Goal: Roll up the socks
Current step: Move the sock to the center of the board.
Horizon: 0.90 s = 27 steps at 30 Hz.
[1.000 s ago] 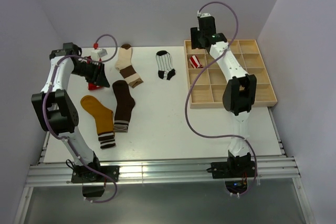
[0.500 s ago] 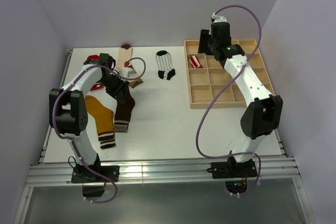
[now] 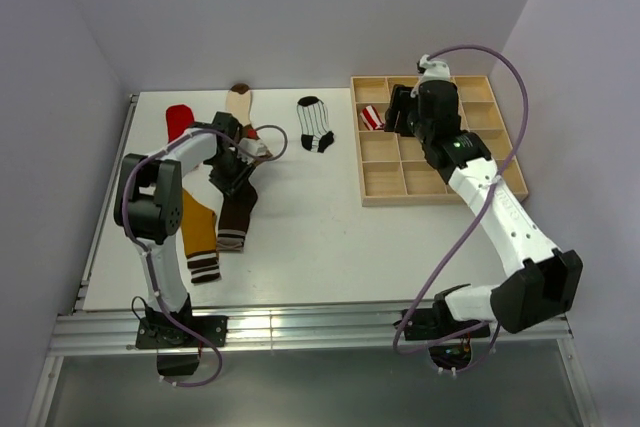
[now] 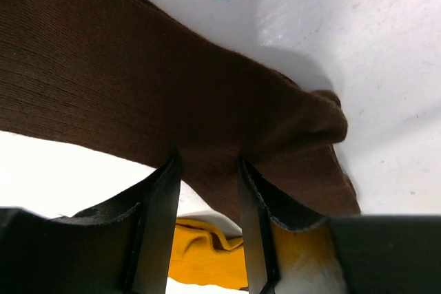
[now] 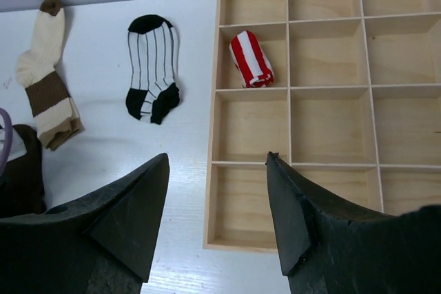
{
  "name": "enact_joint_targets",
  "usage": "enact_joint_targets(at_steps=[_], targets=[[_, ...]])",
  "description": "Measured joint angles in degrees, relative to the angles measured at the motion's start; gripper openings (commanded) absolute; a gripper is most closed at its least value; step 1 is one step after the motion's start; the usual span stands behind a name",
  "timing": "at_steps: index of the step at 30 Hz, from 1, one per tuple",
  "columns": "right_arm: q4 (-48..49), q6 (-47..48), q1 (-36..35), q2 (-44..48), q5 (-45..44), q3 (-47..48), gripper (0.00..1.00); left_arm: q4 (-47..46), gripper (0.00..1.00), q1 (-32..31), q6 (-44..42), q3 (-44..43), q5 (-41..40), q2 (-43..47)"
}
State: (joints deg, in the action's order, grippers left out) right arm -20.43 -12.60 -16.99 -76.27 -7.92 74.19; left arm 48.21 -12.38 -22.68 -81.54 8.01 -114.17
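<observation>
Socks: six in view, five flat on the desk (image 3: 300,247), one rolled in the tray.
Red sock (image 3: 178,119): far left, flat, uncovered now that the left arm has left it.
Mustard sock (image 3: 200,232): near left, flat, its edge against the dark brown sock (image 3: 238,215).
Left pincer (image 4: 208,170): swung over from the red sock within the last second. Its jaws straddle a bunched fold of dark brown fabric, and I cannot tell whether they pinch it.
Dark brown sock: judged next for rolling, not yet rolled.
Cream-and-brown sock (image 3: 240,107): far side, partly behind the left wrist.
White sock with black stripes (image 3: 316,124): flat, between that one and the tray.
Tray (image 3: 390,199): wooden grid on the right of the desk.
Red-white striped sock (image 5: 251,60): rolled, in the leftmost column, second row from the far edge. No other sock shows in the compartments.
Right pincer (image 5: 217,160): drawn back from the tray's far end, hovering near its left side, released and holding nothing.
Progress: one roll stored, five to go.
</observation>
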Motion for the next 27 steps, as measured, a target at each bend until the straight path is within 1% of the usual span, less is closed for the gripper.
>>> enact_joint_targets(at_steps=[8, 17, 23, 27], targets=[[1.0, 0.0, -0.7, 8.1, -0.9, -5.2, 0.66, -1.2, 0.42, -3.4, 2.3, 1.6, -4.5, 0.5], [1.6, -0.2, -1.6, 9.5, -1.5, -9.7, 0.66, 0.5, 0.42, -12.2, 6.3, 2.0, -4.6, 0.7], [1.5, -0.2, -1.8, 10.7, -1.5, -11.0, 0.66, 3.6, 0.42, -17.1, 8.9, -1.9, -3.3, -1.9], [1.5, -0.2, -1.8, 11.8, -1.7, -11.0, 0.66, 6.2, 0.42, -19.5, 10.7, -7.1, -1.5, -5.3]])
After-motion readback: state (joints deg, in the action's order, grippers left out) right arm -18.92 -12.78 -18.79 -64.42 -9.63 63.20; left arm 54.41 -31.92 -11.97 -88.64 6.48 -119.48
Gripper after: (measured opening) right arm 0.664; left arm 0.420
